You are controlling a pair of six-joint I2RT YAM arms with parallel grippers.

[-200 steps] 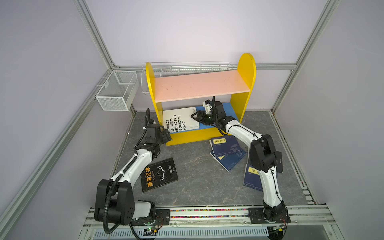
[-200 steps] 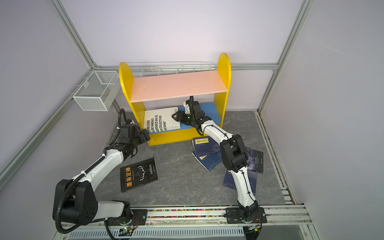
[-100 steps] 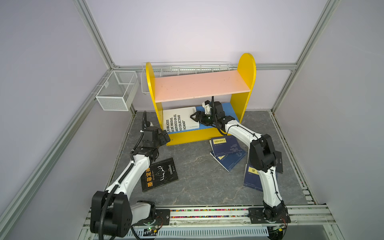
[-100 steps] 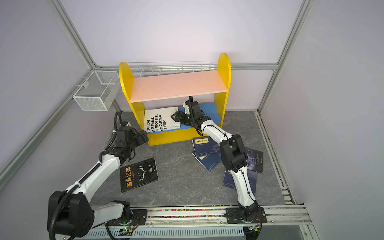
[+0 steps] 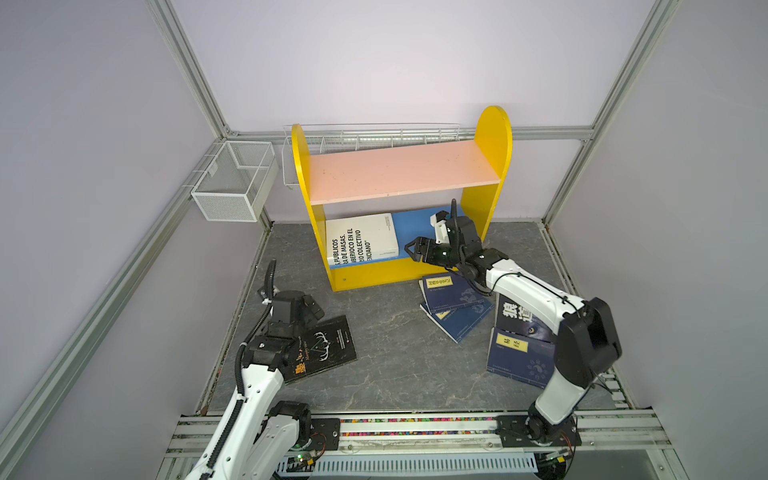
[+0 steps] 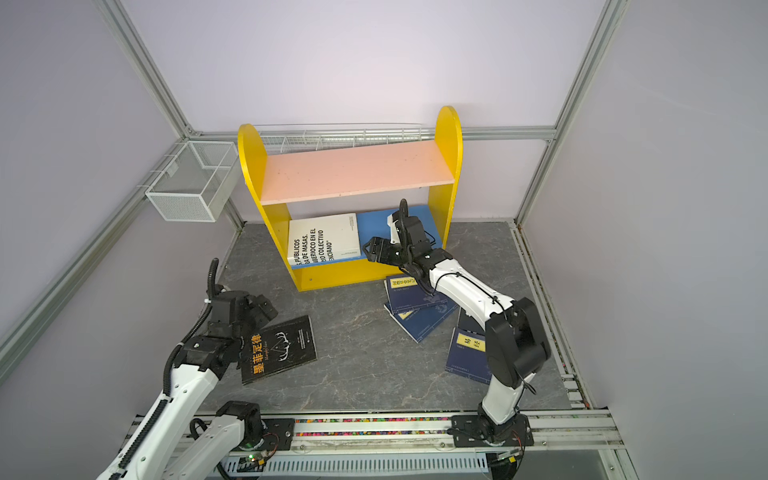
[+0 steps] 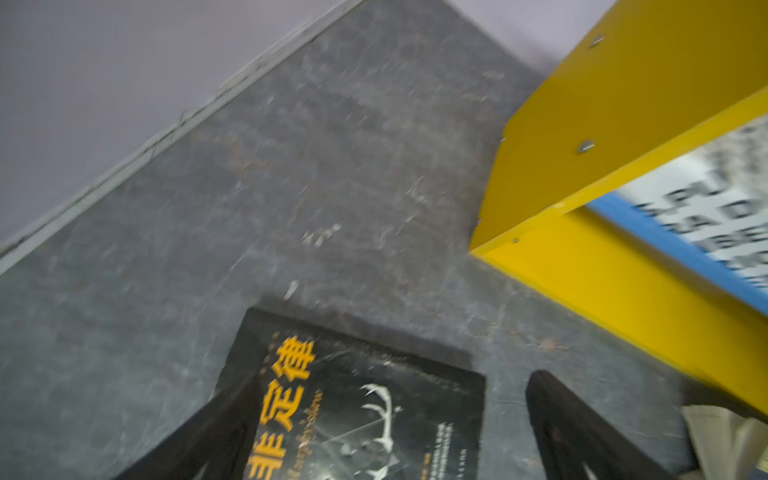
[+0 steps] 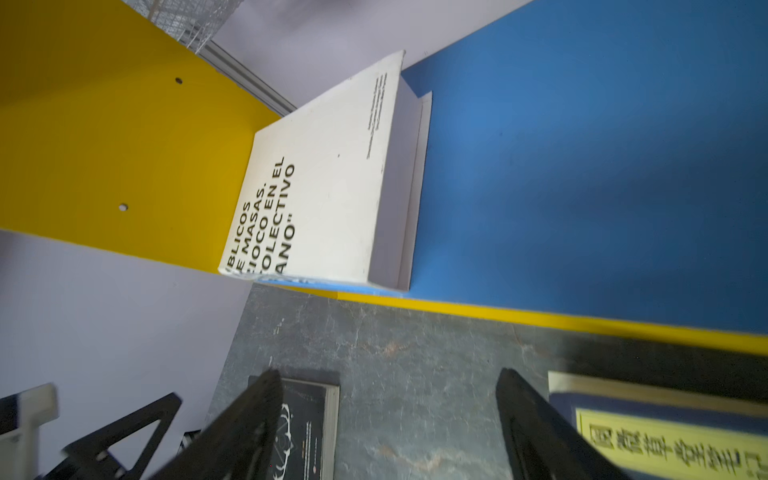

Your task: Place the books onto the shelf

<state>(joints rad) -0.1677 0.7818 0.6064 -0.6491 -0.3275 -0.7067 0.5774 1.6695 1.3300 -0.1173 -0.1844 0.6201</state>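
Right hand point(image 5: 412, 250): spread wide with nothing between its fingers; it hovers just in front of the lower opening of the shelf point(image 5: 492, 137), near the white book's free edge.
Left hand point(image 5: 314, 309): also spread wide and empty, poised over the far end of the black deer-cover book point(image 5: 328, 349); no finger touches the cover.
White book point(image 5: 361, 243): lies flat on the blue lower board point(image 5: 419, 220), pushed against the shelf's yellow side; this 1 counts as shelved.
Pink upper board point(image 5: 399, 170): carries nothing.
Books off the shelf: 5 show on the bench point(image 5: 386, 374). These are the black deer-cover book, 2 overlapping navy books point(image 5: 451, 293) just in front of the shelf, a black book with white characters point(image 5: 515, 311), and a navy book with a yellow label point(image 5: 519, 357) overlapping it; the right arm hides part of those last 2.
Step in hand: as I judge it, the gap between 1 placement and the next pickup, with neither hand carrying anything.
Next move: probably the left hand on the deer-cover book. It lies flat and thin, so 1 finger needs to get under an edge, or the book must be slid until an edge can be pinched, then carried clear of the yellow side into an open stretch of board.
Risk: a loose pinch on 1 cover could let the pages fan open.
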